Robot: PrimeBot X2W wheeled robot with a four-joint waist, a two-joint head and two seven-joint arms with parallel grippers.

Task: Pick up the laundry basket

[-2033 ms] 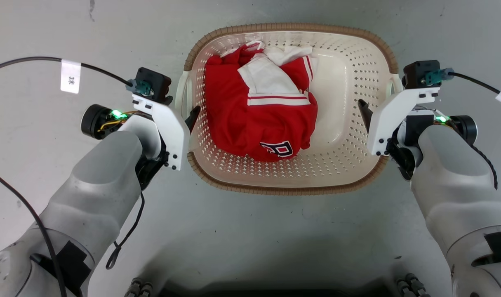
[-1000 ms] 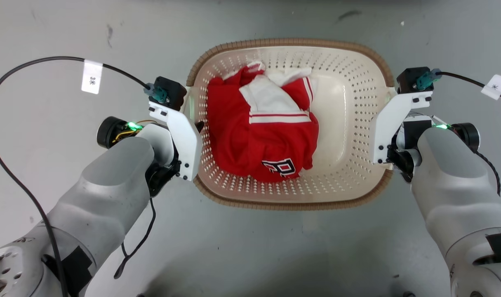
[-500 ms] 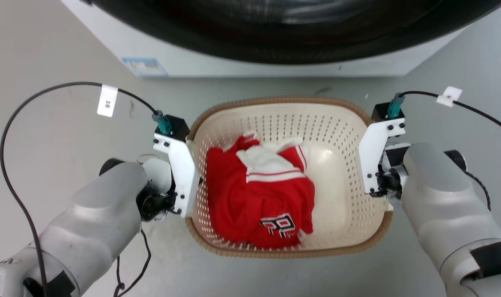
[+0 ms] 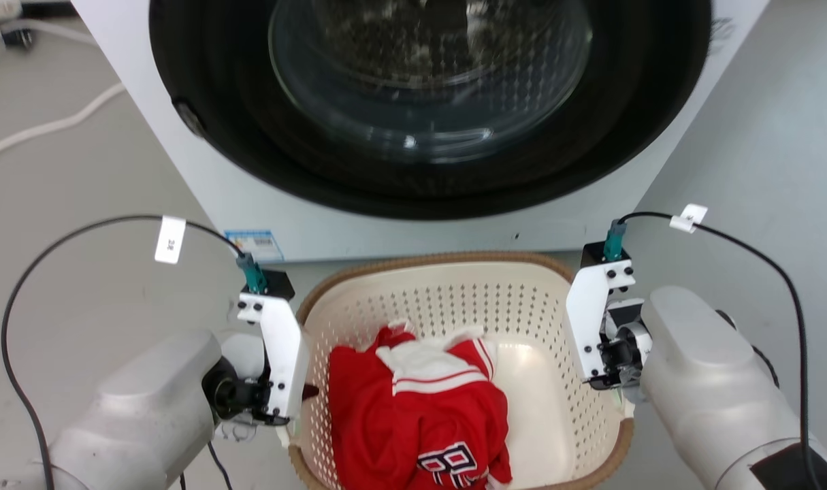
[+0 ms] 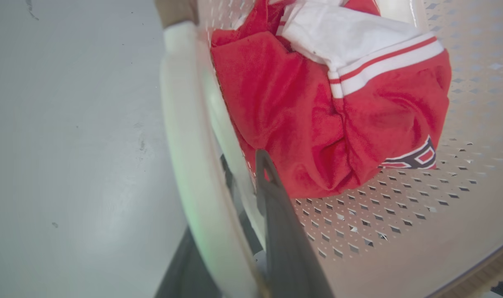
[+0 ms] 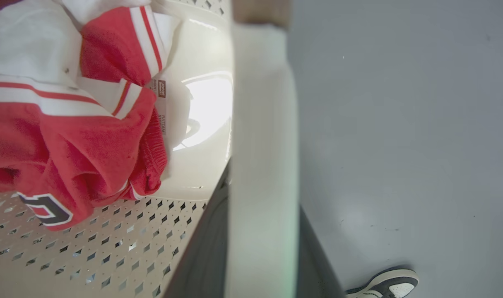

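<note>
Head view: left gripper point(image 4: 304, 393) on basket point(image 4: 428, 261)

Light is bright, even and diffuse, falling from above, and shadows on the floor point(image 4: 100, 286) are faint. In the head view the washer door point(image 4: 427, 75) is smeared by motion blur, with streaky reflections on its glass. A white glare sits on the basket point(image 4: 454, 306) bottom; in the right wrist view it blows out just left of the right fingers point(image 6: 210, 248). In both wrist views the handle point(image 5: 185, 145) between the fingers is far out of focus and tinted green near their base. The left fingers point(image 5: 276, 215) are soft too. The shirt point(image 5: 301, 124) beyond the fingertips is in better focus. Wide-angle distortion bends the basket wall towards the frame edges.
</note>
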